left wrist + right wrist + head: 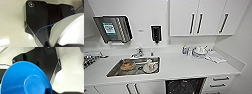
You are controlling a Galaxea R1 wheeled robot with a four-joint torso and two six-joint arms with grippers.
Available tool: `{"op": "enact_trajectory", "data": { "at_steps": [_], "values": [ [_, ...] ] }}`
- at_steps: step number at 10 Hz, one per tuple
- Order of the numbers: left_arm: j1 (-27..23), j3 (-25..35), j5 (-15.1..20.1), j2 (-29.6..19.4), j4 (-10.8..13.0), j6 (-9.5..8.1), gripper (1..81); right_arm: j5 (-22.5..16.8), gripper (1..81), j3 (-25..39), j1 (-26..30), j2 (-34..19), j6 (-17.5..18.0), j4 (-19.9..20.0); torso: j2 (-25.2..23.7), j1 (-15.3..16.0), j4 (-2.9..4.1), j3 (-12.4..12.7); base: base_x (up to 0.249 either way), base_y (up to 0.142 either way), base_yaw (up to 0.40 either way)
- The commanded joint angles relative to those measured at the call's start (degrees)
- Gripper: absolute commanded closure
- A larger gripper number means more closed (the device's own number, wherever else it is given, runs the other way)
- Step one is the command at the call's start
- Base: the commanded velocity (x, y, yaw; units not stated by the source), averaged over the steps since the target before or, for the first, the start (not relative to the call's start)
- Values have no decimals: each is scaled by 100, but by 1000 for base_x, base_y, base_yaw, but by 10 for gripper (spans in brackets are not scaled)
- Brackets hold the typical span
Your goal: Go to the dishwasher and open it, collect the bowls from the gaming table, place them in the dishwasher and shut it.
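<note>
White cabinets run along the wall above a pale counter (184, 67), with a steel sink (116, 71) sunk into its left half and dirty crockery piled in the basin. A black soap dispenser (156, 33) and a towel holder (112, 28) hang on the wall behind it; bottles and a cloth (214, 58) crowd the right back corner. Below the counter's front edge the dishwasher (184, 86) gapes dark, its front already down, between a cabinet door on one side and a stack of drawers (220, 82) on the other.

Seen from the right wrist, a blue bowl (22, 80) sits close against the arm, underside outward, which looks like a carry for loading. Whether that hand is clamped on it, I cannot tell. From the left wrist a white bowl (70, 32) bulges in just as near, a thin blue cable (41, 28) crossing the dark plate beside it; again I cannot tell how the hand stands.

Both bowls seem off the gaming table and brought here, so loading is my guess for the step in hand. Room is tight: the counter's lip overhangs the opening, and the drawers hem the right side, so a bowl would have to go in low and straight
</note>
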Motion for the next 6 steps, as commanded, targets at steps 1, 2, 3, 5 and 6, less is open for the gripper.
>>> {"op": "enact_trajectory", "data": {
  "at_steps": [1, 2, 3, 5, 6],
  "values": [
    [-104, 613, 92, -561, 48, -39, 811, -337, 811, 117, 185, -305, 10, -38, 0, 0, 0, -522, 0, 0, 0],
    [-104, 1009, 74, -834, 48, -39, 811, -337, 811, 170, 185, -331, 18, -47, 0, 2, 0, -721, 0, 0, 0],
    [-104, 1404, 31, -1115, 48, -39, 811, -336, 811, 205, 194, -349, 18, -47, 0, 2, 0, -922, 0, 0, 0],
    [-113, 1970, -215, -1671, 4, -47, 811, -327, 811, 257, 211, -401, 18, -47, 2, 5, 0, -1284, 0, 0, 0],
    [-165, 2135, -329, -1863, -31, -82, 811, -327, 811, 284, 220, -419, 10, -39, 4, 6, 0, -1421, 0, 0, 0]
  ]
}}
